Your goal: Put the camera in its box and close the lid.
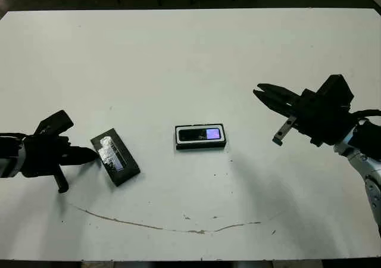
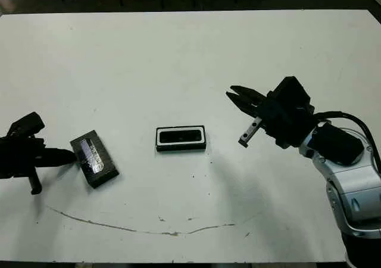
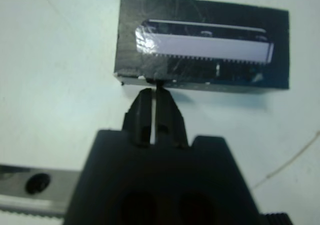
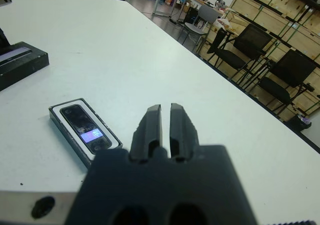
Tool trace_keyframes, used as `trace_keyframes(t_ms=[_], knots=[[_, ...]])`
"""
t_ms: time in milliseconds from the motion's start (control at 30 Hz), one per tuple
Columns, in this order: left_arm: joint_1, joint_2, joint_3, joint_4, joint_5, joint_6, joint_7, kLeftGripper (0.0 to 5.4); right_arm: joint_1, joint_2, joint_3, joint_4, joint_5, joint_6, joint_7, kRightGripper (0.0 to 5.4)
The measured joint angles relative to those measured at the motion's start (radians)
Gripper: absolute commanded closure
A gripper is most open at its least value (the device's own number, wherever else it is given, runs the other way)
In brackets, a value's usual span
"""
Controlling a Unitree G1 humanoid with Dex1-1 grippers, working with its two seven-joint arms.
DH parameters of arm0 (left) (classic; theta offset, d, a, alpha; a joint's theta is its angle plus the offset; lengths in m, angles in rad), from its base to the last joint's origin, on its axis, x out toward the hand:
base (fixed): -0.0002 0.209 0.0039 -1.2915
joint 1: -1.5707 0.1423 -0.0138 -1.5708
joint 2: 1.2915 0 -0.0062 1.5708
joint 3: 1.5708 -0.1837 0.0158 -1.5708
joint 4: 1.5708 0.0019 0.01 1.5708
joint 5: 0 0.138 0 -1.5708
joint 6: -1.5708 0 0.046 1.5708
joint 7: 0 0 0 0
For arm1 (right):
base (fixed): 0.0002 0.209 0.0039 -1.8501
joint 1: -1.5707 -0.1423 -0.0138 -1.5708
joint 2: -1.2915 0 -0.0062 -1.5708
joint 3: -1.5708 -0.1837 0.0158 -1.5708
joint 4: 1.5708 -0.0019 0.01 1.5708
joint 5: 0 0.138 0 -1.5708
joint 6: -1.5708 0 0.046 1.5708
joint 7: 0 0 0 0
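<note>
- My slim black bar camera [image 1: 201,134] lies inside the shallow white-lined black-rimmed box [image 1: 200,144], mid-desk [image 1: 190,53], purple screen up.
- My left claw [image 1: 89,155], fingers pressed together, tips right at the flat black lid with its silvery patch [image 1: 115,156], left of the box.
- My right claw [image 1: 262,93] hovers right of the box, fingers nearly together, empty.

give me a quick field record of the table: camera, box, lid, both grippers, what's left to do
camera: lying flat inside the box, screen up
box: mid-table, open, no lid on it
lid: flat on the table to the robot's left of the box, silvery patch up, apart from the box
left gripper: jaws shut, tips at the lid's edge, not holding it
right gripper: jaws nearly shut, empty, raised above the table to the right of the box
left to do: place the lid on the box
</note>
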Motion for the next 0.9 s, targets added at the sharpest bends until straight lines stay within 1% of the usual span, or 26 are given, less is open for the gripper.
trace_keyframes(t_ms=[167, 333, 400, 567, 767, 900], knots=[[-0.056, -0.037, -0.034, 0.023, -0.003, 0.007, -0.014, 5.40, 0.000, -0.006, 0.000, -0.006, -0.001, 0.015, 0.000, 5.39], [-0.128, -0.077, -0.075, 0.032, -0.001, 0.067, -0.004, 5.40, 0.000, -0.011, 0.003, -0.011, -0.006, 0.020, -0.001, 5.39], [-0.157, -0.095, -0.096, 0.048, 0.002, 0.067, -0.004, 5.40, 0.000, -0.012, 0.003, -0.015, -0.006, 0.030, -0.001, 5.39], [-0.227, -0.123, -0.153, 0.058, 0.021, 0.080, -0.006, 5.40, 0.000, -0.012, 0.003, -0.015, -0.005, 0.030, -0.001, 5.39], [-0.293, -0.166, -0.198, 0.094, 0.036, 0.085, -0.019, 5.40, 0.000, -0.013, 0.004, -0.016, -0.006, 0.036, -0.001, 5.39], [-0.314, -0.184, -0.220, 0.124, 0.051, 0.060, -0.025, 5.40, 0.000, -0.018, 0.006, -0.026, -0.008, 0.054, -0.001, 5.39]])
